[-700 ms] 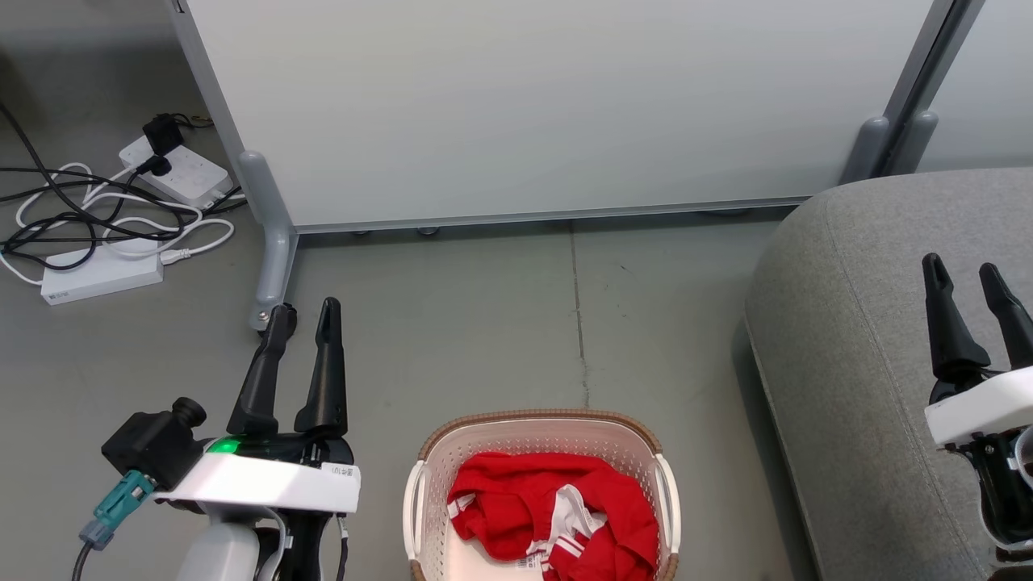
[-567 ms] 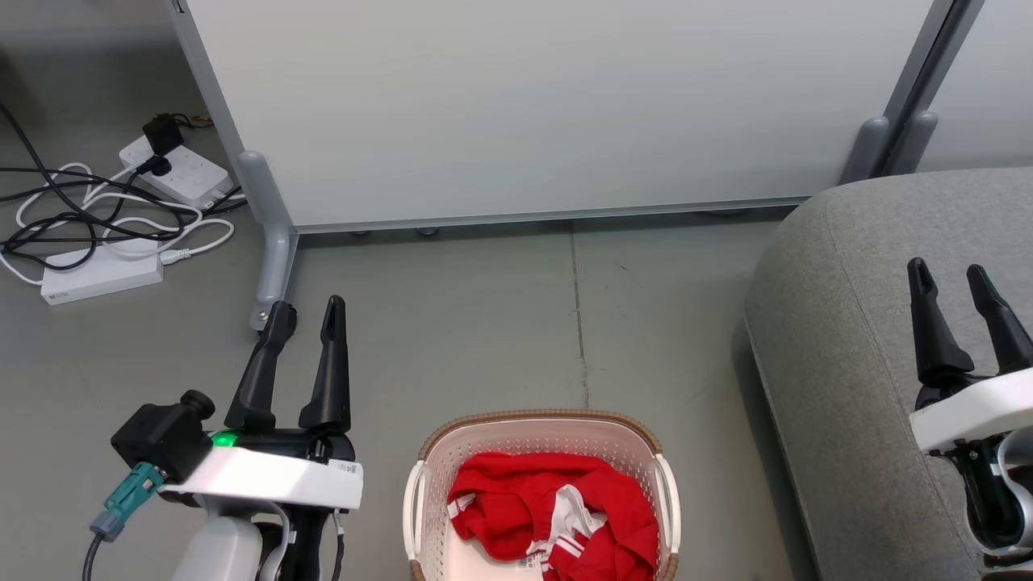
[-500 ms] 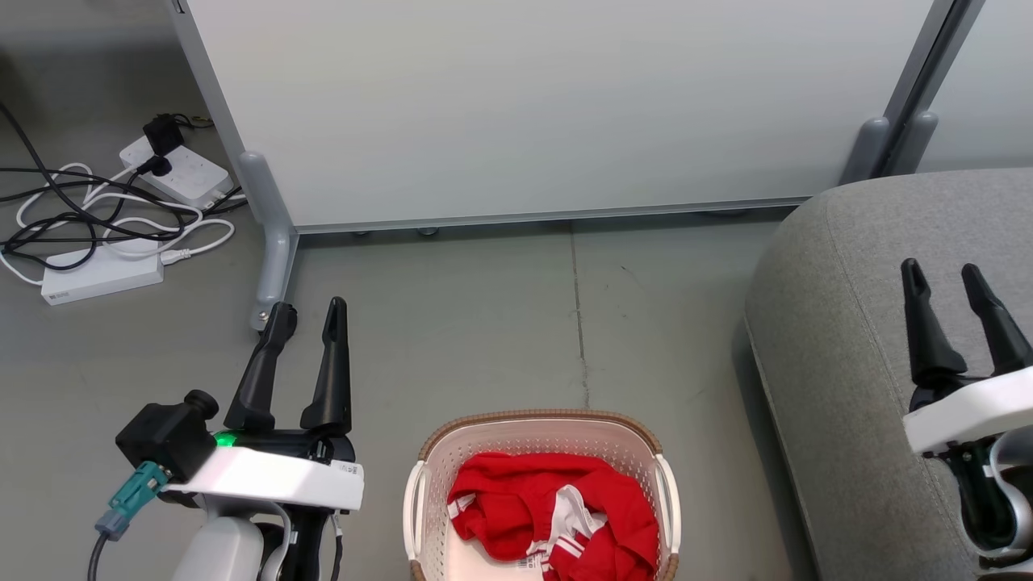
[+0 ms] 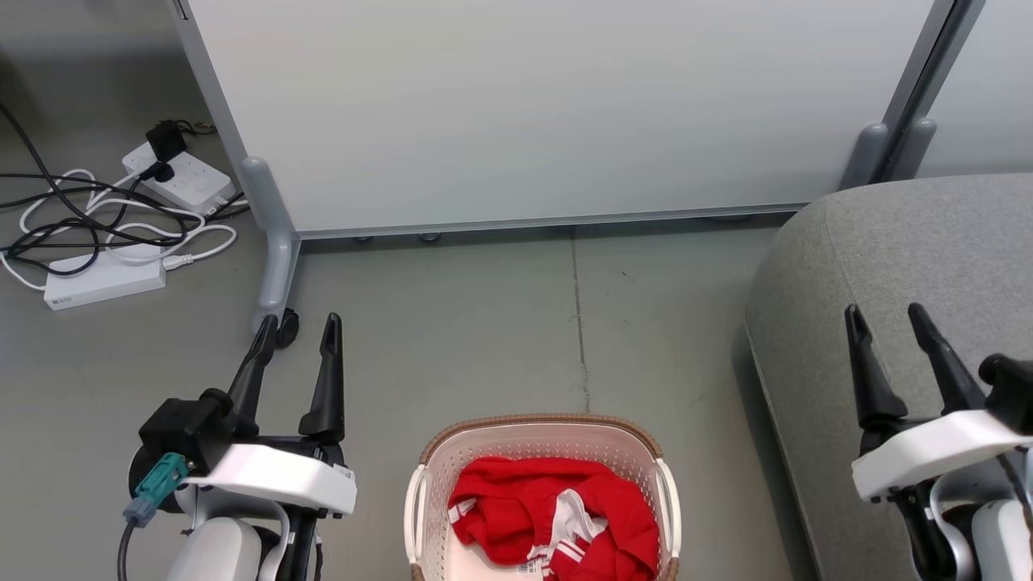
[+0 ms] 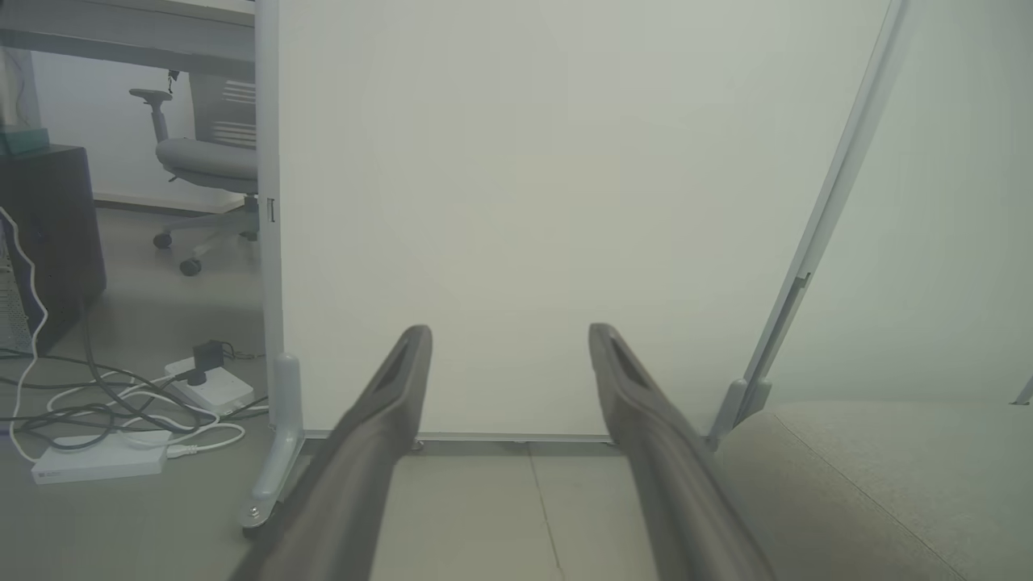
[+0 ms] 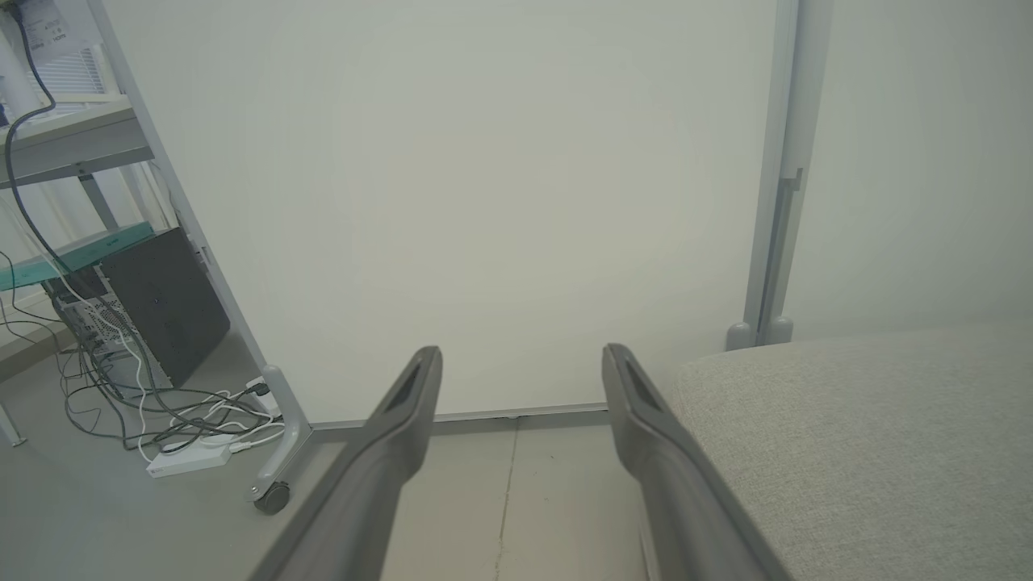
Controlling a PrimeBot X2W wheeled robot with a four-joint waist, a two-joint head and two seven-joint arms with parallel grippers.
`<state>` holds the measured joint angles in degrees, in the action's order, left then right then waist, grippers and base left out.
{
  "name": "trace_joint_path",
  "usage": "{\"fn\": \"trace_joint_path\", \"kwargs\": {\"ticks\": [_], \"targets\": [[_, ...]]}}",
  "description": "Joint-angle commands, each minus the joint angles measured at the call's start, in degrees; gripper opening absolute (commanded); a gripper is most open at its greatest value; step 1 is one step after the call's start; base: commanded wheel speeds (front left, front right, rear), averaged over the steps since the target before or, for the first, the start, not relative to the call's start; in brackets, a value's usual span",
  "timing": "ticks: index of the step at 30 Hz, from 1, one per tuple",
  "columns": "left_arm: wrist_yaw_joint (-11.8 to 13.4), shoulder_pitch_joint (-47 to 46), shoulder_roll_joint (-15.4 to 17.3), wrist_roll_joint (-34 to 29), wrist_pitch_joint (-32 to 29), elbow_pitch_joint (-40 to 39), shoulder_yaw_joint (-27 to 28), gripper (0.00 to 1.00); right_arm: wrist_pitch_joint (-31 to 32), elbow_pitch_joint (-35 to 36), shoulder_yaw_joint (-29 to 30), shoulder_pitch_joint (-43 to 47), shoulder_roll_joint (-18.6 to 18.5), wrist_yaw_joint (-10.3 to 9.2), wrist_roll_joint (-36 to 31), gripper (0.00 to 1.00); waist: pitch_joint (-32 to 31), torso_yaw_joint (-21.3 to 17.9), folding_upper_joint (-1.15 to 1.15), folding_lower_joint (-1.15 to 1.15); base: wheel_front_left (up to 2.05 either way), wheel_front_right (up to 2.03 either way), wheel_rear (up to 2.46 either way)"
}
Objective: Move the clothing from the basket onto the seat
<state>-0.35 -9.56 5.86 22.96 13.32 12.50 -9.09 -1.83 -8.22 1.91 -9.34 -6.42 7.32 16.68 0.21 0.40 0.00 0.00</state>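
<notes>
Left gripper (image 4: 300, 323) stands at the lower left of the head view, its 2 dark fingers spread apart with nothing between them. Right gripper (image 4: 884, 315) stands at the lower right, its fingers likewise spread and empty, in front of the grey seat (image 4: 912, 234).

Position of the clothing (image 4: 549, 508): it lies inside the basket (image 4: 533, 421) at the bottom centre of the frame. That is right of the left gripper and lower than its fingertips, apart from it. It is well left of the right gripper. Neither gripper touches the clothing or the basket.

Limits of view: the bottom edge cuts off the near end of the basket and the lower part of the clothing. The right edge cuts off the seat. Print on the white tag is too small to read. How many garments make up the heap cannot be told.

Condition of the clothing: bright red, crumpled in 1 loose heap, with white stripes and white trim. Bare basket floor shows at its lower left.
</notes>
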Motion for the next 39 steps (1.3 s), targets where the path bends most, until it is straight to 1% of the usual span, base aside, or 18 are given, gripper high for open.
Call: {"fn": "trace_joint_path", "kwargs": {"ticks": [1,16,32,39], "targets": [[0.5,-0.9,0.3,-1.8,-0.2,0.5,0.5,1.0,-1.3,-0.1,-0.2,0.4,0.0,0.23,-1.5,1.0,-0.1,0.0,0.0,0.0,0.0,0.0,0.0],[2.4,0.0,0.7,-7.6,-1.9,5.1,1.6,1.0,-5.8,-5.0,-1.8,3.2,2.0,0.24,-4.1,1.0,-0.9,-0.2,0.0,0.0,0.0,0.0,0.0],[3.5,0.4,0.5,-12.6,-1.0,8.2,2.4,1.0,-10.4,-8.2,-3.6,3.8,3.0,0.27,-7.0,1.0,-1.0,-0.5,0.0,0.0,0.0,0.0,0.0],[4.0,0.9,0.3,-14.5,-0.7,9.0,2.5,1.0,-12.3,-10.1,-3.4,3.9,3.3,0.28,-8.4,1.0,-1.1,-0.4,0.0,0.0,0.0,0.0,0.0]]}}
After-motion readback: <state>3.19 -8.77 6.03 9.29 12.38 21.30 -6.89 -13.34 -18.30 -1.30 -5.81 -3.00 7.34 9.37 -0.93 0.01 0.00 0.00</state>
